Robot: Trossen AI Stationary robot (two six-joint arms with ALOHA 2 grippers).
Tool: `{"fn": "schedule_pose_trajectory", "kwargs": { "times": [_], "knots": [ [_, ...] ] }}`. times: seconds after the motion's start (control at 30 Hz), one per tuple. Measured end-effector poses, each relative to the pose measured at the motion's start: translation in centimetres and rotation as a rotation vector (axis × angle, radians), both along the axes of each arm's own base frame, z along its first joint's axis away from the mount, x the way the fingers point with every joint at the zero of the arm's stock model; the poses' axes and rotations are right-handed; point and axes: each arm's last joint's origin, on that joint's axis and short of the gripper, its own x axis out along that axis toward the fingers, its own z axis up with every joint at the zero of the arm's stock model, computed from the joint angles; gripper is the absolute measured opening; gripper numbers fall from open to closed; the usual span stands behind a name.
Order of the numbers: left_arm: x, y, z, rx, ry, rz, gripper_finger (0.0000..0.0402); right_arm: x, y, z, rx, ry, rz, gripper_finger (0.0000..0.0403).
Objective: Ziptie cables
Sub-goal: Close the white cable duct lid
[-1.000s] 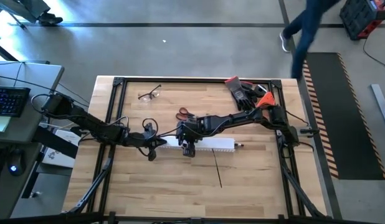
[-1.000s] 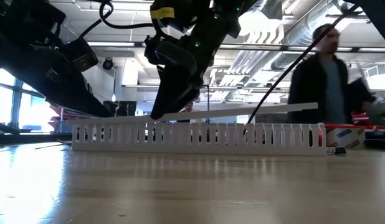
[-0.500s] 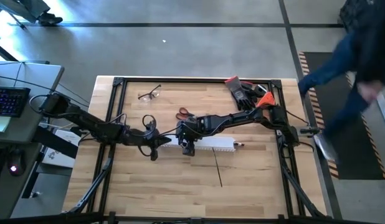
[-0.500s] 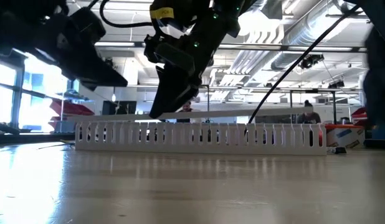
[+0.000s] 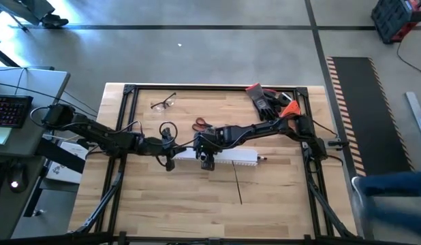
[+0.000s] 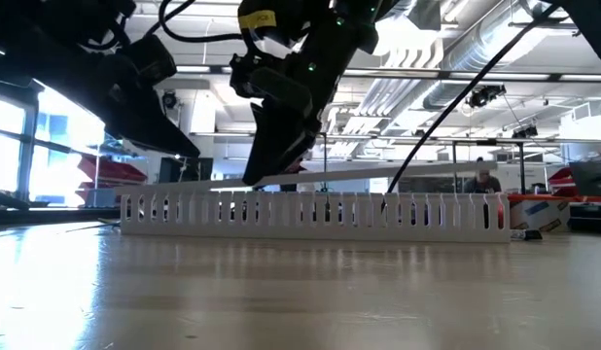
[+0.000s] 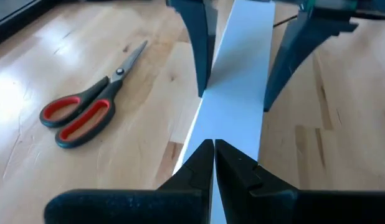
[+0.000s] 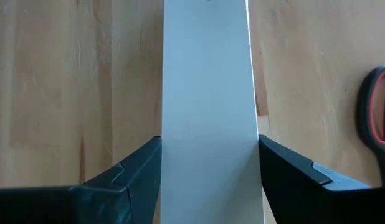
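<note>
Since the earlier frame, your left gripper (image 5: 170, 160) had moved higher above the slotted duct (image 5: 234, 156), fingers shut at its end. Right gripper (image 8: 208, 177) clamped the cover strip (image 8: 208, 93) over the duct. Ziptie (image 5: 238, 184) lay just beside the duct.

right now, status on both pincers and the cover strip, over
Right pincer clamped across the white cover strip atop the slotted duct. Left pincer shut at the strip's end. Cables visible; scissors lie alongside.
</note>
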Motion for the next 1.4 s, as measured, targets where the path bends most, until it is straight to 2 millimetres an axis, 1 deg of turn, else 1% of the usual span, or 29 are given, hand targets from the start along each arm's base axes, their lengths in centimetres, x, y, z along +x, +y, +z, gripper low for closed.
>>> {"fn": "schedule_pose_trajectory", "kwargs": {
  "times": [0.3,0.6,0.87,1.17,1.27,1.4],
  "knots": [
    [0.0,-0.2,0.0,-0.004,0.0,-0.01,0.0,0.0,0.0,0.5,-0.027,-0.023,-0.013,0.0215],
    [0.0,-0.2,-0.1,-0.019,0.004,-0.005,0.0,0.0,-0.1,0.5,-0.017,-0.019,-0.032,0.0215],
    [0.4,-0.3,-1.6,-0.028,0.075,0.004,0.0,0.0,-0.1,0.0,-0.009,-0.006,-0.035,0.0215],
    [1.1,-0.3,-2.8,0.0,0.092,0.04,0.0,-0.1,-0.1,-0.2,-0.012,0.011,-0.036,0.0215],
    [1.2,-0.3,-2.7,0.004,0.078,0.038,0.0,-0.1,-0.1,-0.2,-0.019,0.012,-0.032,0.0215],
    [1.0,-0.4,-1.9,0.001,0.04,0.019,0.0,0.1,-0.1,-0.1,-0.013,-0.009,-0.026,0.0215]
  ]
}}
